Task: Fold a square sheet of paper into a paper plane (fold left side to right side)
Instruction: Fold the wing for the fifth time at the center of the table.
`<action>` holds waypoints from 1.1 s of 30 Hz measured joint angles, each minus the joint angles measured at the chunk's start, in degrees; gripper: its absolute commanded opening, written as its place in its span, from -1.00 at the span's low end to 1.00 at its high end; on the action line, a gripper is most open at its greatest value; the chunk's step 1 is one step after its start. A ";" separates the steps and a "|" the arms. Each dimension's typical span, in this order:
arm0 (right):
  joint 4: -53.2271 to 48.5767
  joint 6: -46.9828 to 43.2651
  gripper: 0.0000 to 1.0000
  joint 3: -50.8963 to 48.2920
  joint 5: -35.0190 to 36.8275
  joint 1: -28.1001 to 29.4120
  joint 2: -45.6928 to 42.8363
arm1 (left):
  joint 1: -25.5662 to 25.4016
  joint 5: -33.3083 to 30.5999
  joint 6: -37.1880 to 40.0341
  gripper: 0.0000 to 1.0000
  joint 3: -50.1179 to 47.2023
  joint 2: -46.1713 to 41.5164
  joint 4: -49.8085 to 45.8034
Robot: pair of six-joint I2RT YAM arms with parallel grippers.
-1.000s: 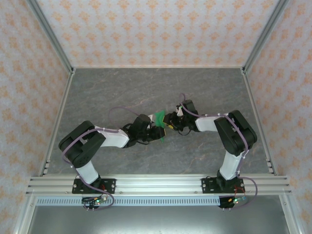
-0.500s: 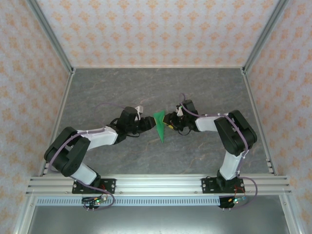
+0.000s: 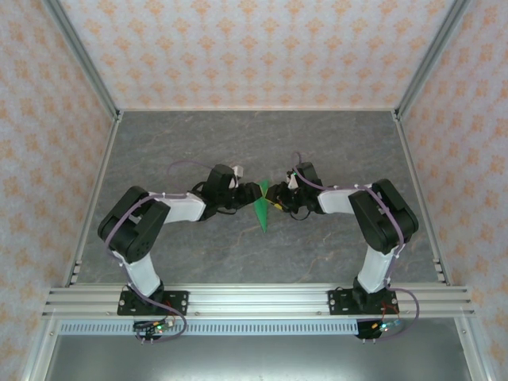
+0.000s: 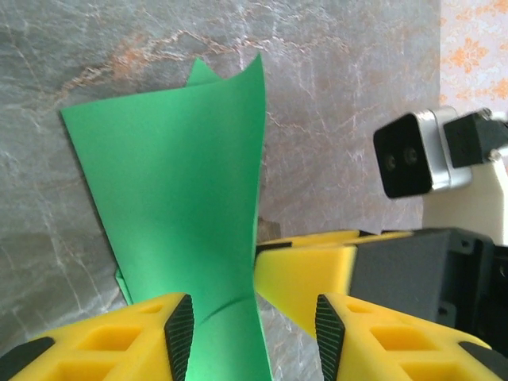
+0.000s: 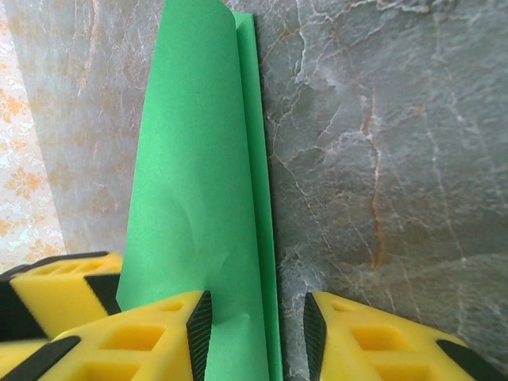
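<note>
Two grippers straddle the paper (image 4: 182, 198): left gripper (image 4: 254, 337) has its jaws apart, right gripper's (image 5: 258, 333) grip is unclear; unpinned, the flap may spring back.

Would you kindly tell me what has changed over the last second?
The left tool swung along the green paper to its right edge, uncovering the pointed shape, and its jaws now straddle that edge. The right tool and the paper stayed where they were.

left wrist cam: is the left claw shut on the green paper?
No, the left claw has its pads apart, with the green paper between them and a gap beside it.
</note>
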 measured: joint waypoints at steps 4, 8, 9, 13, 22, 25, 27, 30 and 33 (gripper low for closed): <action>-0.04 -0.17 -0.20 0.00 -0.02 0.02 0.00 | 0.83 0.52 -0.94 -0.14 0.33 2.62 1.20; -0.59 -0.52 -0.20 0.33 -0.07 0.02 0.07 | 0.87 1.14 -1.38 -0.16 0.81 4.31 2.47; -0.61 -0.59 -0.21 0.37 -0.17 0.02 0.09 | 0.87 1.51 -1.40 -0.17 0.87 4.50 2.89; -0.63 -0.79 -0.20 0.37 -0.22 0.02 0.11 | 0.87 2.10 -1.86 -0.29 1.01 4.85 4.00; -1.09 -0.83 -0.20 0.63 -0.24 0.02 0.20 | 0.87 2.38 -2.21 -0.87 1.95 5.77 4.96; -1.09 -1.09 -0.19 0.66 -0.28 0.02 0.20 | 1.01 2.10 -1.20 -0.95 1.95 5.77 4.59; -1.14 -1.31 -0.18 0.63 -0.35 0.02 0.13 | 1.42 2.08 -0.70 -0.95 1.95 5.77 4.42; -1.29 -1.90 -0.17 0.63 -0.35 0.02 -0.02 | 2.38 2.03 0.90 -0.95 1.95 5.77 3.80; -1.22 -1.92 -0.11 0.63 -0.44 0.04 -0.15 | 2.93 2.05 2.99 -0.96 1.95 5.77 2.75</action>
